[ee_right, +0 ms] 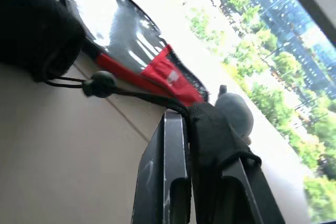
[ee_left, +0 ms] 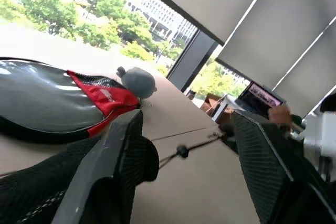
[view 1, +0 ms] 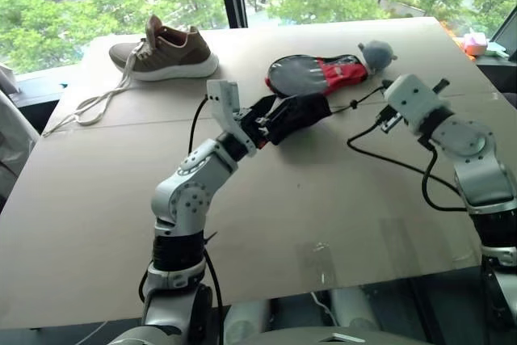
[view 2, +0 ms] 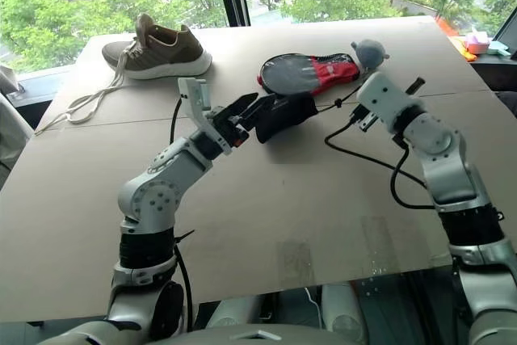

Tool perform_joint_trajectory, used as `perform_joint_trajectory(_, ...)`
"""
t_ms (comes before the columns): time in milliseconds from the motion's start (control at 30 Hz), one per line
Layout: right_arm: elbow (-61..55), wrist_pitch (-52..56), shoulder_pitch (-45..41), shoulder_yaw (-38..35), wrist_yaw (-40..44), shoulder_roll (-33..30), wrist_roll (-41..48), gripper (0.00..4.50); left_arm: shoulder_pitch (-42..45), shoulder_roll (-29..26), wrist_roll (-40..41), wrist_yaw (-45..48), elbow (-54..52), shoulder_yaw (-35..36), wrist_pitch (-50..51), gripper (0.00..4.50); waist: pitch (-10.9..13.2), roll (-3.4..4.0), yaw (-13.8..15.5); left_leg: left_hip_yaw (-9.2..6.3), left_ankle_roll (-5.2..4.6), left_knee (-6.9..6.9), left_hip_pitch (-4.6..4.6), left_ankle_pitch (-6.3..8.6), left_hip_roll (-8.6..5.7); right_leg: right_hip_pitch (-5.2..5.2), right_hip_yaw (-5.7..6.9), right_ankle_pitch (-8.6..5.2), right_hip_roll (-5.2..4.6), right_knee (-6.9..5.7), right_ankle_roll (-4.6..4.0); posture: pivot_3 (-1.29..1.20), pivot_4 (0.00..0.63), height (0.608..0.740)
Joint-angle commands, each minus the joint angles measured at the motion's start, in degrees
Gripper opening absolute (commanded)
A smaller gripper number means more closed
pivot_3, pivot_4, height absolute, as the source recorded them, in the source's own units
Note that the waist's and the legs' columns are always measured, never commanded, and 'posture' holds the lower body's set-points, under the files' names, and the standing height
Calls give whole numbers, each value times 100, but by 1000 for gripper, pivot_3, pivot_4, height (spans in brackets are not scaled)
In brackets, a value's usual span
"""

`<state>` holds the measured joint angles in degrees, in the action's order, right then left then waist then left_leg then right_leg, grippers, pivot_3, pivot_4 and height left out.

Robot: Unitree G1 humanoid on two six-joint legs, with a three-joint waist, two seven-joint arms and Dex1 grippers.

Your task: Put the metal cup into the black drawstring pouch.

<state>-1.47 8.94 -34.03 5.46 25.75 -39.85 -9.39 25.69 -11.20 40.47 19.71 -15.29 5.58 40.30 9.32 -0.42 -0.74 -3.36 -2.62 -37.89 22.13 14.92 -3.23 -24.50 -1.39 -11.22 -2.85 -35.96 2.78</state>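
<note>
The soft black fabric drawstring pouch (view 1: 297, 115) hung above the pale brown worktop (view 1: 323, 216), just in front of the grey-and-red paddle-shaped case (view 1: 315, 75), with its body bulging. The small shiny metal cup could not be seen; whether it sat inside the pouch could not be told. The left tool (ee_left: 184, 145) stood at the pouch's near end with its two black fingers (ee_left: 113, 161) spread apart and released, one finger lying against the black fabric. The thin black cord (ee_right: 136, 95) with its round toggle (ee_right: 100, 83) ran taut from the pouch mouth toward the right tool (ee_right: 191, 116), whose fingers were clenched together on the cord's end. The right tool was held above the worktop, to the right of the pouch and near a small grey ball-shaped object (view 1: 376, 54) at the tip of the case. A brown lace-up shoe with a white sole (view 1: 166, 54) rested at the far left of the worktop, well apart from the pouch.
</note>
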Motion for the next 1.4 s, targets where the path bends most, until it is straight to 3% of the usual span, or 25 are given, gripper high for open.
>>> perform_joint_trajectory(33,231,-875,-747,-95,-175,-207,-380,0,30,-300,-282,267,-187,-179,-190,3818,3,-3,0,-1,0,0,0,0,1,0,1,0,0,1,0,0,150,740)
perform_joint_trajectory(167,522,-1549,-1500,46,-174,-174,-589,0,351,-418,-444,406,-28,-174,-425,3818,4,-6,15,1,0,0,9,0,1,-6,0,0,-5,5,0,0,150,740)
perform_joint_trajectory(367,451,-1962,-1928,303,120,187,-596,0,1086,-466,-1001,947,381,-473,-1243,3818,4,-10,48,-14,0,-16,44,0,0,-26,16,1,-21,8,0,0,150,740)
perform_joint_trajectory(467,476,-2125,-1991,343,193,250,-627,0,1542,-295,-1012,1325,957,-474,-1642,3818,4,-10,66,-19,0,-18,53,0,-8,-30,23,1,-23,11,0,0,150,740)
perform_joint_trajectory(600,453,-2193,-2050,400,313,392,-551,0,2256,-308,-1623,1863,1940,-777,-2483,3818,4,-10,65,-25,0,-21,57,0,-12,-33,30,1,-18,8,1,0,150,740)
perform_joint_trajectory(767,441,-2181,-2129,408,405,589,-528,0,2730,-150,-1972,1956,2788,-742,-3196,3818,4,-10,31,-25,-1,-20,57,0,-12,-33,28,2,-18,8,1,0,150,740)
perform_joint_trajectory(1400,373,-1994,-2375,441,548,1062,-561,0,2814,290,-1727,2033,2977,-468,-3073,3818,4,-9,6,-22,-1,-21,71,0,-12,-55,21,2,-18,-5,2,0,150,740)
